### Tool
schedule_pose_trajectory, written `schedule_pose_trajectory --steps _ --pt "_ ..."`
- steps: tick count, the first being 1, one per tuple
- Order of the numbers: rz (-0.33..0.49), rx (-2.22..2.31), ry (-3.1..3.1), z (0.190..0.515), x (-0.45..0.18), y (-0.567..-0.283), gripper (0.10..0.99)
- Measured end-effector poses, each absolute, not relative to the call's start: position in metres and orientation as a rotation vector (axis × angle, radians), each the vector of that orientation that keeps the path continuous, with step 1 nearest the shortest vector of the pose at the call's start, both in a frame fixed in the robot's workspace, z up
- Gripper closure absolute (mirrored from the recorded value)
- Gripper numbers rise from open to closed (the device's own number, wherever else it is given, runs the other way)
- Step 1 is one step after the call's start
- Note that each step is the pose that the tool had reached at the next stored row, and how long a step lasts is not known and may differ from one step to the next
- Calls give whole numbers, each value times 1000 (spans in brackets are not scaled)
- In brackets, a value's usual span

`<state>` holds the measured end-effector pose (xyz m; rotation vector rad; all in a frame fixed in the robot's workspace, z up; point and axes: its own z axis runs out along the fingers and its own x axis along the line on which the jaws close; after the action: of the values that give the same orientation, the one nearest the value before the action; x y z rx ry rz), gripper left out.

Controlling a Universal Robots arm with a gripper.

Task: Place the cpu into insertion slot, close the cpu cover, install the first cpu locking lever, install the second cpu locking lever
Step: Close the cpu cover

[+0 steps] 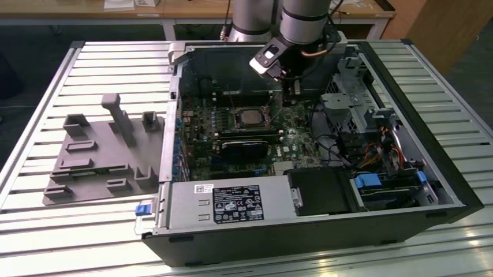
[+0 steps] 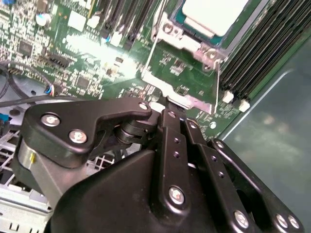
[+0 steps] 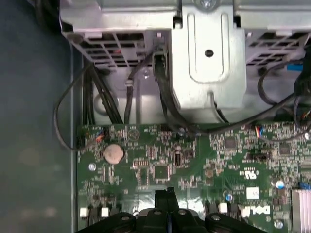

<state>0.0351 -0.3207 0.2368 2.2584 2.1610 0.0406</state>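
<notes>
The cpu (image 1: 248,117) lies flat in the motherboard socket, its pale metal top (image 2: 214,14) showing in the second wrist view. The silvery cpu cover (image 2: 183,41) stands open beside it. A thin wire locking lever (image 2: 149,56) runs along one side of the socket. My gripper (image 1: 292,92) hangs inside the case, to the exterior view's right of the socket and slightly behind it. Its black fingers (image 2: 170,119) are shut together with nothing between them, their tips (image 3: 167,193) just above the green board next to the raised cover's free edge.
The open computer case (image 1: 431,144) lies on a slatted table (image 1: 100,63). A silver drive cage (image 3: 206,58) and black cables (image 3: 97,92) stand close beside the gripper. Memory slots (image 2: 252,63) flank the socket. A grey fixture (image 1: 100,156) sits outside the case on the exterior view's left.
</notes>
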Motion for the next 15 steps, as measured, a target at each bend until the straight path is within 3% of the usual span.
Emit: schedule_pose_trajectory --steps 15 --pt "47 2257 2160 237 4 -321 984"
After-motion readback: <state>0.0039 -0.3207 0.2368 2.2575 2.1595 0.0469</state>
